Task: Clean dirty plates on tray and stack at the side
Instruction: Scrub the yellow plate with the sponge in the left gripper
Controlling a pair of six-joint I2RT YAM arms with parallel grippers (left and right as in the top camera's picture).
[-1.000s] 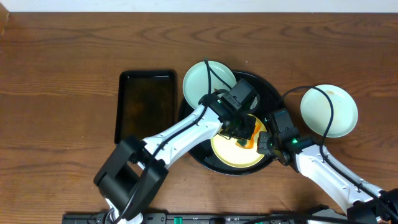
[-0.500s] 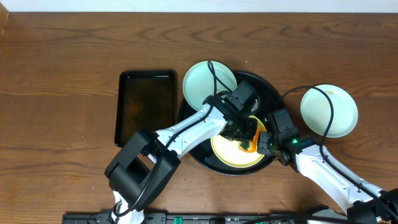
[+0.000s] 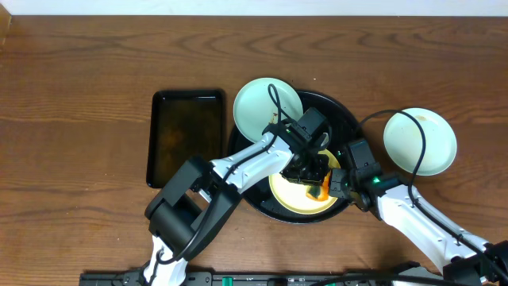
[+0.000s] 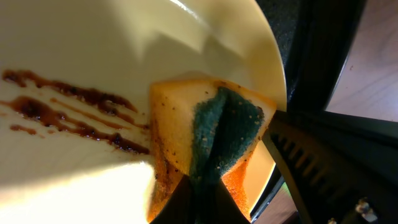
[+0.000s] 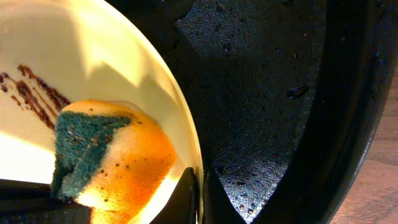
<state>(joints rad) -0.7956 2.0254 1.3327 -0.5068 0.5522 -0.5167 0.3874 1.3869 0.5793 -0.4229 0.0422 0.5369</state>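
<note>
One sponge (image 4: 211,143) on one yellow plate (image 3: 290,197), of three.
The left gripper (image 3: 315,178) clenches sponge; right gripper (image 3: 336,185) pinches plate rim; two blue plates (image 3: 258,103) (image 3: 421,143) flank tray (image 3: 343,121).

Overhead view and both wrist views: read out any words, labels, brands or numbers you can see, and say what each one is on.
No readable text in any view.
Pale yellow round plate, left pale blue round plate, right pale blue round plate, glossy round black tray, rectangular black tray, orange-and-green sponge: all unmarked.
Black strip along the bottom edge of the overhead view: small green and white marks, too small to read.
</note>
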